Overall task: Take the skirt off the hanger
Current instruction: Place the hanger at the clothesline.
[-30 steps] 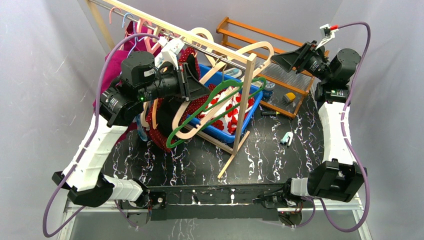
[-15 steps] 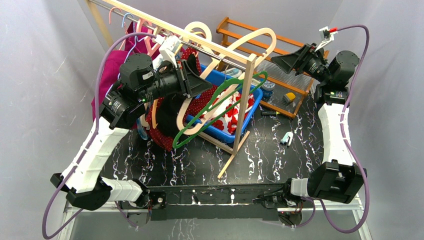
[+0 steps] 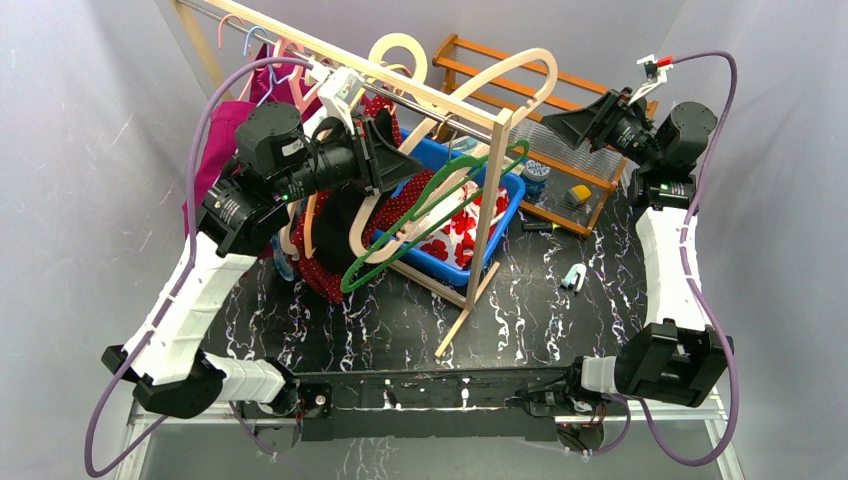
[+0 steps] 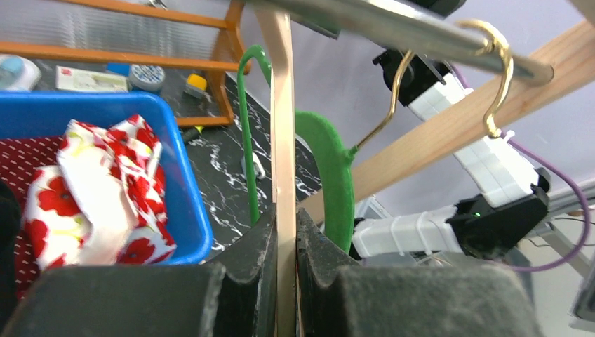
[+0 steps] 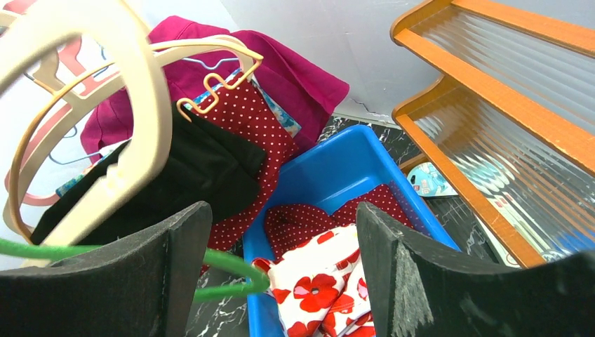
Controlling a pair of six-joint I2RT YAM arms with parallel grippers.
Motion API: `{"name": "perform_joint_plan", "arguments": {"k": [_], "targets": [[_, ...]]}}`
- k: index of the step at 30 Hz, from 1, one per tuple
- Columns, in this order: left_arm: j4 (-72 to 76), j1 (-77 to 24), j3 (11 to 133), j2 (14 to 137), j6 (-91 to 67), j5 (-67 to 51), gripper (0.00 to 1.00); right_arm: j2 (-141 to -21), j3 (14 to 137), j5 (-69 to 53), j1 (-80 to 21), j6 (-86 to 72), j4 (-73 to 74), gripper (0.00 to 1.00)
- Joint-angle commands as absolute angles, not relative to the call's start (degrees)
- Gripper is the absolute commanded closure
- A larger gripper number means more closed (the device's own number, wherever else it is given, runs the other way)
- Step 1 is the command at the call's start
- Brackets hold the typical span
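Left pincer (image 4: 284, 232) is clamped shut on a cream hanger (image 4: 283, 126); a green hanger (image 4: 337, 175) and metal rail (image 4: 393, 27) crowd it. Right pincer (image 5: 281, 274) is wide open, empty, facing the blue bin (image 5: 337, 168).

Red white-dotted skirt (image 5: 256, 133), blue bin (image 5: 330, 165), green hanger (image 4: 333, 168), cream hanger (image 4: 284, 105), magenta garment (image 5: 281, 67).

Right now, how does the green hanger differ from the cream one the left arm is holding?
The green hanger is thin and bright green; the cream hanger is broader and pale. The cream hanger is clamped in the left gripper, while no gripper touches the green hanger. Both slant above the blue bin.
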State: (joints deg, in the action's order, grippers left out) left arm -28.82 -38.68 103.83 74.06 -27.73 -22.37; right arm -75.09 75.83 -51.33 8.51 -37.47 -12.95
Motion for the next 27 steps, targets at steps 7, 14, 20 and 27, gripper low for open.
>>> {"name": "perform_joint_plan", "arguments": {"k": [7, 14, 20, 27], "targets": [[-24.6, -38.6, 96.1, 65.8, -36.0, -31.6, 1.00, -74.5, 74.4, -51.7, 8.6, -36.7, -14.9, 0.17], [-25.5, -38.7, 95.7, 66.3, -42.2, -34.1, 1.00, -73.9, 74.7, -51.3, 8.6, -35.7, -13.0, 0.16], [-22.2, -38.6, 93.7, 65.6, -47.2, -36.4, 1.00, -73.9, 74.8, -51.1, 8.6, -34.8, -12.1, 0.16], [-21.9, -38.6, 91.8, 64.4, -45.8, -36.6, 1.00, -74.0, 74.8, -51.2, 8.6, -35.1, -12.2, 0.16]]}}
